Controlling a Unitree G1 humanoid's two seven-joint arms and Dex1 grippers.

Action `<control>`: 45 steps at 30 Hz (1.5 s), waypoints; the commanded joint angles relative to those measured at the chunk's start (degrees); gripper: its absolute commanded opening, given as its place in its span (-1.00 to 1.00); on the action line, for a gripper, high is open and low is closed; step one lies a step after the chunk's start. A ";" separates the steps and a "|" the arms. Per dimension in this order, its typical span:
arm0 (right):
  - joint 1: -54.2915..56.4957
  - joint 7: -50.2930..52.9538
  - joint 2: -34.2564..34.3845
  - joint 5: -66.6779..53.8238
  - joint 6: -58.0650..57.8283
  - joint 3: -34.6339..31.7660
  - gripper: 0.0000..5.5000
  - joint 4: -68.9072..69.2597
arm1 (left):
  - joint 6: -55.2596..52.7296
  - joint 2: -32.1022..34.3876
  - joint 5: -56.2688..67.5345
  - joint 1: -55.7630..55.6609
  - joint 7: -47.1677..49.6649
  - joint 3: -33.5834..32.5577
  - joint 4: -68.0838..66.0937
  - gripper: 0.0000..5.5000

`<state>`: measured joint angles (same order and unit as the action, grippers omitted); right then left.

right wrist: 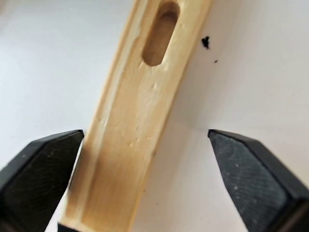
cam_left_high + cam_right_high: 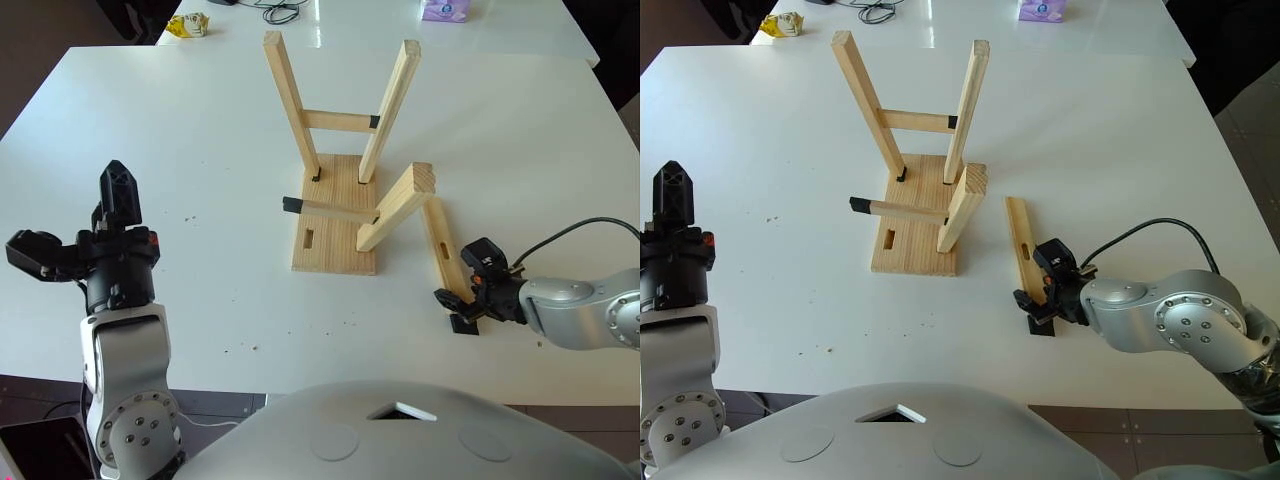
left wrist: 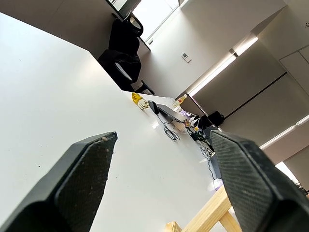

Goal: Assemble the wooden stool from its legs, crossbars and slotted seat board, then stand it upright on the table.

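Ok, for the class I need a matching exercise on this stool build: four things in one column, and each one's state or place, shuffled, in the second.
1. seat board
2. loose leg
3. leg with one crossbar
4. left claw

A. open, holding nothing
B. flat on the table, three upright legs in it
C. upright, lower end in the board
D. lying on the table between the right claw's open fingers

Pairs: 1-B; 2-D; 3-C; 4-A
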<state>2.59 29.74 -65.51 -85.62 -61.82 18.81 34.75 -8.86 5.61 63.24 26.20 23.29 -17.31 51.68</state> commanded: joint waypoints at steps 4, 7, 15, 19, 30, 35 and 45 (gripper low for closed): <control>0.62 -14.45 -0.89 15.10 -2.93 -1.37 0.73 -3.95 | 1.20 -2.26 -2.93 0.74 -0.79 1.63 -0.11 0.31; 2.18 -22.83 -2.20 23.04 -2.40 -0.55 0.73 -5.85 | 2.09 -3.69 -4.27 0.88 -1.45 2.39 -0.25 0.31; 4.21 -44.94 -4.94 37.57 0.34 0.86 0.73 -7.54 | 4.58 -7.61 -8.15 2.46 -3.26 4.51 -0.46 0.31; 6.52 -55.11 -4.50 46.96 5.42 3.83 0.73 -12.02 | 5.73 -9.12 -9.67 2.94 -4.20 4.89 -0.90 0.31; 6.46 -68.37 -1.03 60.00 11.16 4.52 0.17 -19.58 | 6.89 -9.29 -10.66 -0.72 -6.05 3.81 -3.82 0.31; 2.95 -73.52 -2.87 63.76 15.44 3.80 -0.08 -20.70 | 7.65 -10.13 -11.39 0.02 -6.80 4.17 -4.25 0.31; 3.45 -79.26 1.88 71.81 24.42 2.78 -0.25 -29.78 | 7.26 -8.65 -10.88 -3.70 -8.12 2.48 -7.14 0.31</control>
<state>8.03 -49.81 -66.57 -15.23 -36.08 20.24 6.21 -1.21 -3.82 52.47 24.01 15.53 -14.32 45.67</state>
